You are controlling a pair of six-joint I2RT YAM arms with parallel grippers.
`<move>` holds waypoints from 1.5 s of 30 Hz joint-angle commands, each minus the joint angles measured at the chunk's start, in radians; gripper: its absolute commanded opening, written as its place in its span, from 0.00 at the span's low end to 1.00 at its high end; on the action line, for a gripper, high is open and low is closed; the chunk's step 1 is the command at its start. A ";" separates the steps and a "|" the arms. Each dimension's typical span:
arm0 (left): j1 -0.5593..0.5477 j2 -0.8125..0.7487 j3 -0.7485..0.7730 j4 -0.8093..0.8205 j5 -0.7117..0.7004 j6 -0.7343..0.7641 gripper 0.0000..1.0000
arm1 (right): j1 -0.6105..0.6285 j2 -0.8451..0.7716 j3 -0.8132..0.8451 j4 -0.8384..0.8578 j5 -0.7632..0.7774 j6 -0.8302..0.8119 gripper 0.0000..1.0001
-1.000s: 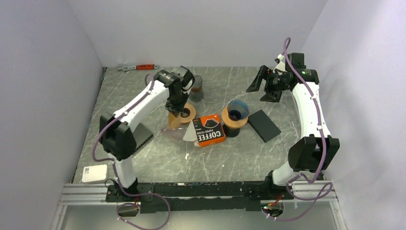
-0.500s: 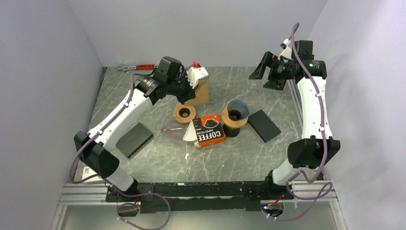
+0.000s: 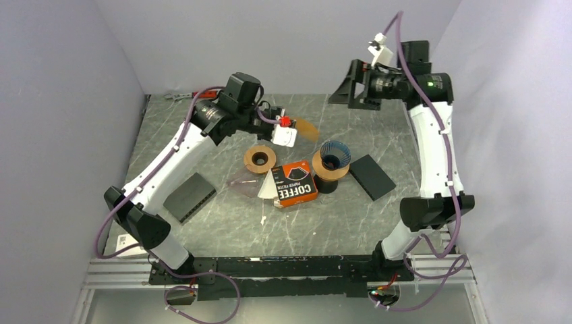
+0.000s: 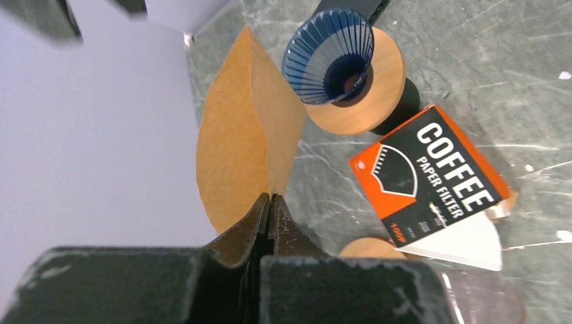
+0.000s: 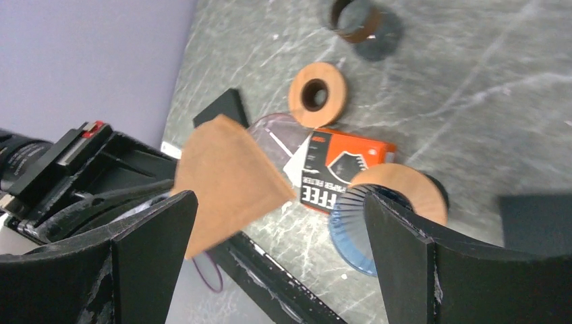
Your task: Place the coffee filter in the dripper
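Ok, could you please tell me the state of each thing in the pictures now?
left gripper: shut on the coffee filter
coffee filter: held in the air, not in the dripper
dripper: upright on its wooden stand, empty
right gripper: open, holding nothing
filter box: lying flat, label up

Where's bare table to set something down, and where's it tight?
Widest bare patch: near strip of the table between the coffee filter box and the arm bases. Bare too: far right, between the dripper and the back wall. Tight: centre, where wooden ring, box, dripper and black pad cluster, with the left gripper holding the coffee filter above.
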 commanded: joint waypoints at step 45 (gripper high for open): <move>-0.157 0.070 0.091 0.141 0.009 0.165 0.00 | 0.284 0.015 -0.030 -0.081 0.414 -0.030 0.55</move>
